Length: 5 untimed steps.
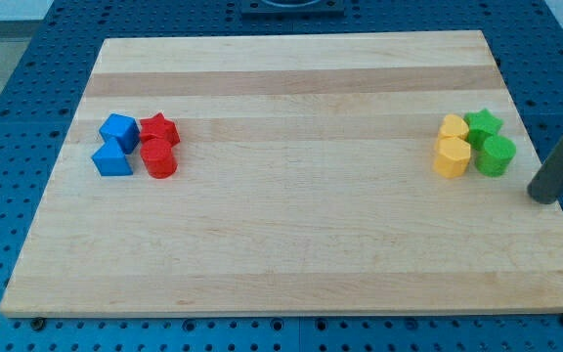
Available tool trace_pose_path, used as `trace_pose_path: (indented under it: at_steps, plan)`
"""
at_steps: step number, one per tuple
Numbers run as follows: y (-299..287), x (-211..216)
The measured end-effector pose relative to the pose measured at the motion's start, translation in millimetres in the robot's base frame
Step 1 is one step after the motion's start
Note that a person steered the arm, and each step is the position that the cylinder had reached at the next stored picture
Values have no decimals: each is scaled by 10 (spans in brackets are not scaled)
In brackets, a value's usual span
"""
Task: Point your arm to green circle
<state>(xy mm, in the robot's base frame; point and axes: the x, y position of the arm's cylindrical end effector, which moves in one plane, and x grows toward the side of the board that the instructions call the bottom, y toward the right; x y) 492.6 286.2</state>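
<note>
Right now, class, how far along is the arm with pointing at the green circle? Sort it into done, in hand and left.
Done: my tip has reached the view's right side, near the yellow and green cluster. In hand: it sits just right of and a little below the green circle, with a gap of bare board between them. Left: close that small gap toward the view's left without disturbing the green star behind it.

No text, label, brand, number or sign is readable anywhere in the frame (blocks and bench (291,244) are plain, unmarked surfaces).
</note>
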Motion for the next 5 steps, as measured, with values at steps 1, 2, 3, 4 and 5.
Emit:
trace_pose_path:
  at_steps: [1, 2, 3, 4, 5]
  plan:
    - [95, -167]
    - [101, -349]
    - [62, -449]
    - [-219, -449]
    - [-619, -442]
